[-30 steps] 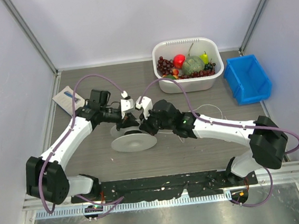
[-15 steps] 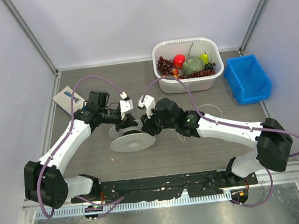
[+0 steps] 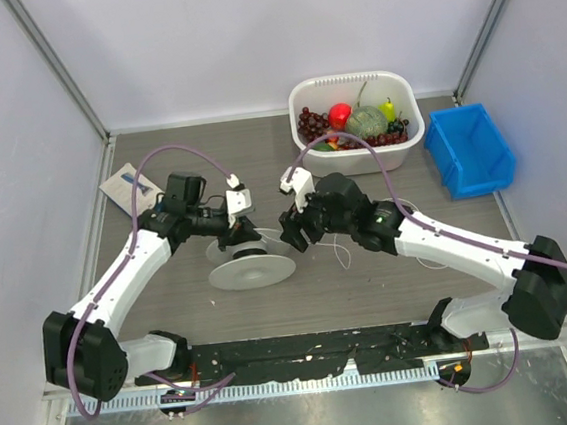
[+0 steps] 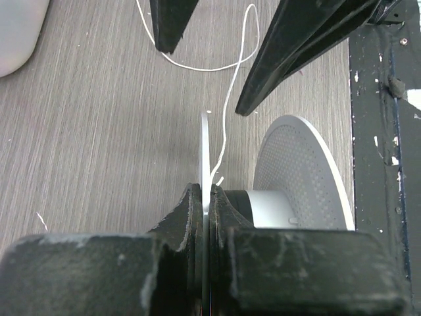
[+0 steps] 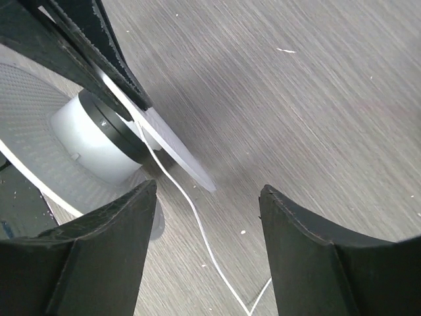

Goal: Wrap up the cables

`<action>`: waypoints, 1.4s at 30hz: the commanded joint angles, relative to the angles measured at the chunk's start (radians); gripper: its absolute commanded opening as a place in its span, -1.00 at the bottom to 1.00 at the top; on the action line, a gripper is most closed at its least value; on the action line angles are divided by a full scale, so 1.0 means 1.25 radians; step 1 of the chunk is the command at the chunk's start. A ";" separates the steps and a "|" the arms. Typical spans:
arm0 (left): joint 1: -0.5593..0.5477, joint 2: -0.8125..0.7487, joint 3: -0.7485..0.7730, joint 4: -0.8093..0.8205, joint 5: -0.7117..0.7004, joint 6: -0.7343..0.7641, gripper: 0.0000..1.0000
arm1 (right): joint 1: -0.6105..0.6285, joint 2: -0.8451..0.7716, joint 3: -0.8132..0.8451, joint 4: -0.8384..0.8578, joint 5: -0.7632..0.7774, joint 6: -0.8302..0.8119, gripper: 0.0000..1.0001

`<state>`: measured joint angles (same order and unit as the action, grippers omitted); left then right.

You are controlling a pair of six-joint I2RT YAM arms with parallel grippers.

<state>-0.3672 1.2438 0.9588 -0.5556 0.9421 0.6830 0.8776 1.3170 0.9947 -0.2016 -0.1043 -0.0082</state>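
Right jaws drew back, released above cable [image 5: 191,205]; left jaws clench spool [image 3: 252,272] flange edge.

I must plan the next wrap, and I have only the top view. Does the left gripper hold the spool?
Observer: Yes. The left wrist view shows the left gripper shut on the edge of one disc of the spool.
Operator: Does the right gripper hold the cable?
Observer: No. In the right wrist view the right gripper is open; the cable runs between its fingers and touches neither.
Operator: Where does the cable lead?
Observer: To the spool, right beside the left fingertips.
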 commanded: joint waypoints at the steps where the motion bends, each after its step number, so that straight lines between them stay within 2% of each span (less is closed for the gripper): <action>1: -0.002 -0.048 0.026 0.038 0.017 -0.074 -1.00 | -0.015 -0.083 0.001 0.003 -0.047 -0.062 0.44; 4: -0.003 -0.064 0.032 0.043 0.024 -0.097 -1.00 | -0.016 -0.107 -0.024 -0.045 -0.105 -0.100 0.46; 8: -0.002 -0.095 0.016 0.100 -0.002 -0.165 -1.00 | -0.042 -0.134 -0.064 -0.106 -0.115 -0.133 0.40; 13: -0.001 -0.149 -0.005 0.138 -0.010 -0.183 -1.00 | -0.090 -0.154 -0.111 -0.123 -0.147 -0.159 0.38; 15: -0.001 -0.163 -0.005 0.151 -0.003 -0.193 -1.00 | -0.104 -0.144 -0.116 -0.125 -0.142 -0.169 0.30; 18: -0.001 -0.179 0.006 0.152 -0.004 -0.204 -1.00 | -0.126 -0.133 -0.118 -0.125 -0.155 -0.170 -0.18; 19: 0.000 -0.181 0.010 0.148 -0.004 -0.205 -1.00 | -0.135 -0.133 -0.120 -0.125 -0.156 -0.170 -0.24; 21: 0.002 -0.190 0.012 0.146 0.000 -0.208 -1.00 | -0.144 -0.134 -0.124 -0.123 -0.155 -0.175 -0.51; 22: 0.000 -0.195 0.012 0.150 0.000 -0.211 -1.00 | -0.147 -0.137 -0.128 -0.123 -0.155 -0.179 -0.73; 24: 0.003 -0.203 0.011 0.161 0.002 -0.225 -1.00 | -0.158 -0.138 -0.134 -0.125 -0.155 -0.181 -0.96; 38: 0.048 -0.204 0.016 0.254 0.010 -0.345 -1.00 | -0.223 -0.157 -0.178 -0.138 -0.158 -0.193 -0.99; 42: 0.050 -0.201 0.013 0.275 0.017 -0.364 -1.00 | -0.223 -0.139 -0.156 -0.128 -0.185 -0.171 -0.99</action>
<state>-0.3218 1.0195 0.9512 -0.3496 0.9203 0.2810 0.6125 1.1324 0.7948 -0.3267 -0.3393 -0.2302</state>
